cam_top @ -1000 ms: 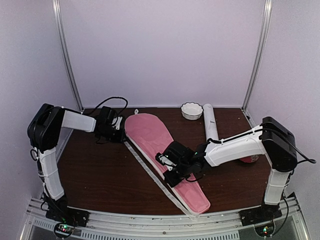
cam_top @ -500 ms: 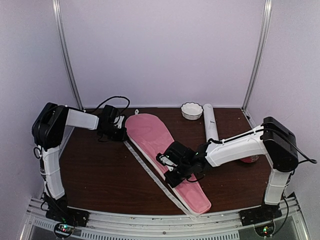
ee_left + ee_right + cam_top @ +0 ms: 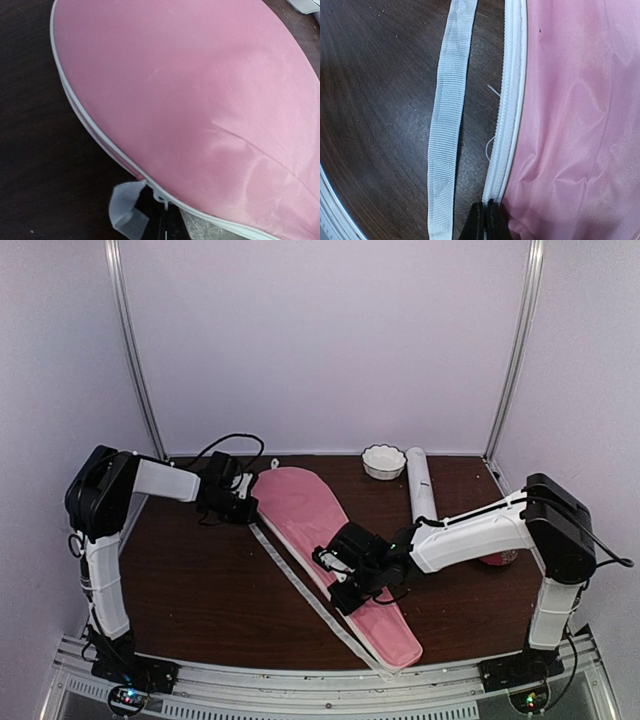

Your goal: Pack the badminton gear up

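The badminton gear in view is a long pink racket-shaped cover [image 3: 320, 530] lying diagonally on the table and a long white tube [image 3: 420, 485] at the back right. My left gripper [image 3: 248, 502] is at the left edge of the cover's wide head. In the left wrist view my left gripper [image 3: 165, 206] is shut on the white zipper pull [image 3: 162, 196] at the cover's white rim. My right gripper [image 3: 338, 585] is at the left edge of the cover's narrow part. In the right wrist view my right gripper [image 3: 487, 206] is shut on the white zipper edge [image 3: 507, 130] of the cover.
A white webbing strap [image 3: 300, 585] runs along the cover's left side on the dark table [image 3: 190, 580]; its looped end [image 3: 127, 210] lies by the left jaws. A small white scalloped bowl [image 3: 383, 460] stands at the back. A red dish [image 3: 497, 559] shows behind the right arm.
My left gripper has moved a little right to the cover's edge and closed there. The right arm and the cover have not moved.
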